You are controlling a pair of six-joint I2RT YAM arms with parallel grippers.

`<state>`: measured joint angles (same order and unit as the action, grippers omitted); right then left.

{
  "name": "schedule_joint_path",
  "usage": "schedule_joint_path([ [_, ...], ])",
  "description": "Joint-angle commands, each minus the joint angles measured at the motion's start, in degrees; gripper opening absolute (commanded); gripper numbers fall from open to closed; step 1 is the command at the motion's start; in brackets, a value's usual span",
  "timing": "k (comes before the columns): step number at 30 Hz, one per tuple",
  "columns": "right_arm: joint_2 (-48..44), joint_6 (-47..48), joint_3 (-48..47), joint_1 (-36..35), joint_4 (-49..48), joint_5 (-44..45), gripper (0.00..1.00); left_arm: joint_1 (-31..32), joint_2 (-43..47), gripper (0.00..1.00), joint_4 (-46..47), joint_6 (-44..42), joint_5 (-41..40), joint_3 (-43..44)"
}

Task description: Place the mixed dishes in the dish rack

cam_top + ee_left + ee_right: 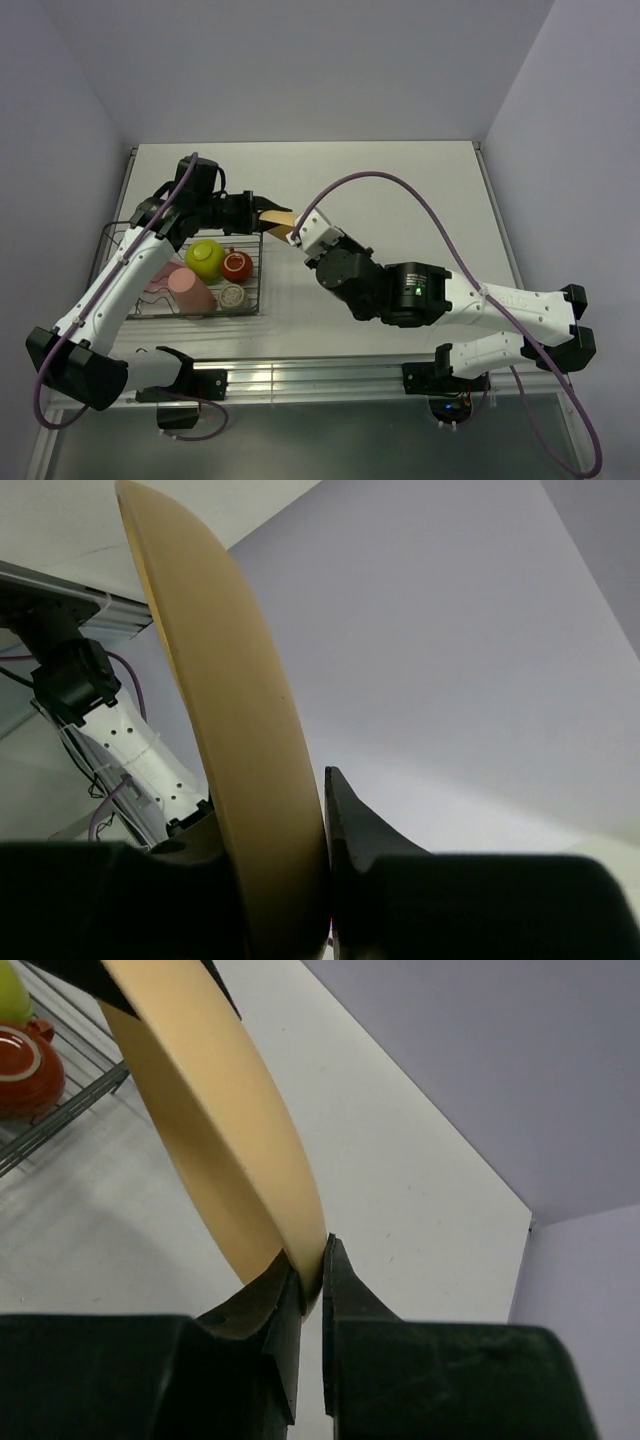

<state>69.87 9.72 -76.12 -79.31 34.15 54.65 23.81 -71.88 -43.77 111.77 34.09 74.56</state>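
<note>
Robotics lab test cell: a bare white table (pixel 300 325) stands boxed in by plain lavender-grey walls (pixel 300 60). The left arm (pixel 105 295) and the right arm (pixel 500 305) of a robot are bolted to an aluminium rail (pixel 320 375) along the table's near edge, purple cables (pixel 372 175) looping above them. A wire dish rack (pixel 261 275) of bright dishes (pixel 205 258) supplies the household props.

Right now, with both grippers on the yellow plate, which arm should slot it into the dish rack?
Probably the left: the left gripper clamps the yellow-orange plate right beside the dish rack, while the right gripper holds its other edge, farther out.
</note>
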Motion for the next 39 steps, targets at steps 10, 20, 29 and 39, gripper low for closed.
schedule_joint_path([
  [10, -5.70, -8.84, -5.71, 9.43, -1.98, -25.36, 0.93, 1.24, -1.42, 0.00, 6.16, -12.44, 6.60, 3.39],
  [20, -3.69, -6.55, -7.29, 14.71, -1.81, -29.25, 0.68, 1.32, 0.69, 0.00, 6.86, -9.72, 6.87, 2.77],
  [29, 1.06, -4.97, -11.77, 14.71, -2.95, -26.36, 0.00, 1.24, 4.20, 0.02, 9.23, -5.95, 7.22, -0.73],
  [39, 2.03, -4.79, -12.74, 14.62, -3.57, -26.62, 0.00, -4.98, 0.69, 0.63, -6.30, -19.54, 7.23, 9.17],
])
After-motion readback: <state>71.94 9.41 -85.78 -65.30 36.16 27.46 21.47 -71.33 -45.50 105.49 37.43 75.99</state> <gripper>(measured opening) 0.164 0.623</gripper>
